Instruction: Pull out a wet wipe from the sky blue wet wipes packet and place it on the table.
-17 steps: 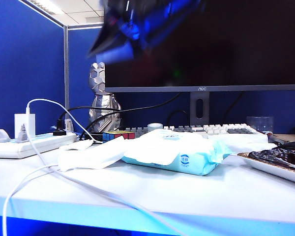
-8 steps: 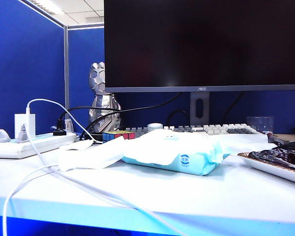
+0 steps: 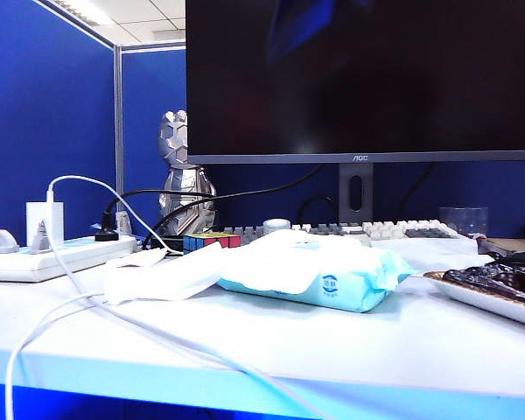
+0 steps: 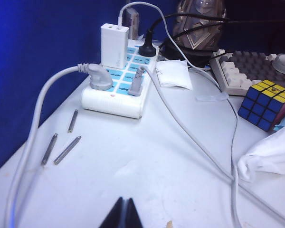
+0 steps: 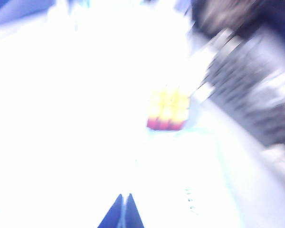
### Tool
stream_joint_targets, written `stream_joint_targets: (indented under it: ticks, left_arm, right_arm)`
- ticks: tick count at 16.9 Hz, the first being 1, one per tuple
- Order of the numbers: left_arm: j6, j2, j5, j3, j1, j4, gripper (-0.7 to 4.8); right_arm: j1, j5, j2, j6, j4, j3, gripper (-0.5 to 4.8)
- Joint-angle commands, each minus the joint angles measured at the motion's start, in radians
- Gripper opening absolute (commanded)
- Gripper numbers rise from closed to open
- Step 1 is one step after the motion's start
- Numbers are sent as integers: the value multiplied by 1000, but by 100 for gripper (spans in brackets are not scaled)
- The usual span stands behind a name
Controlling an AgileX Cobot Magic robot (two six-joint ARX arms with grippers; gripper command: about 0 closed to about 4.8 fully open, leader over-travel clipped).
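**Inspector:** Where is the wet wipe (image 3: 162, 276) lying?

**Assistant:** It is lying crumpled on the table (image 3: 350, 337), stretching left from the sky blue wet wipes packet (image 3: 319, 278); its right end is touching the pack's top. The packet is resting on the table in front of the keyboard (image 3: 367, 231) and the monitor (image 3: 359, 79).

**Inspector:** The left claw (image 4: 125, 213)?

**Assistant:** Its fingers are pressing together, holding nothing, and it is hanging above bare table near the white power strip (image 4: 116, 90). Three metal pins (image 4: 61, 145) are lying beside the strip, and the puzzle cube (image 4: 267, 104) is sitting just by the keyboard's corner.

**Inspector:** And the right claw (image 5: 124, 211)?

**Assistant:** Its tips are meeting as well, gripping nothing. The right wrist view is showing heavy blur; the cube is appearing as a yellow and red patch ahead of it, over washed-out white. In the exterior view neither claw is showing clearly.
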Motion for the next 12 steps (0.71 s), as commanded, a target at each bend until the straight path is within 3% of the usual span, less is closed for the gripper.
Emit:
stream_joint_targets:
  ticks: [1, 4, 12]
  left_arm:
    - [-2, -3, 1, -2, 2, -6, -1]
    - [-2, -3, 1, -2, 2, -6, -1]
    - [-2, -3, 1, -2, 2, -6, -1]
  right_arm:
    - [1, -61, 163, 2, 69, 12, -1]
    - [2, -145, 278, 5, 115, 12, -1]
    - [3, -127, 360, 31, 187, 12, -1]
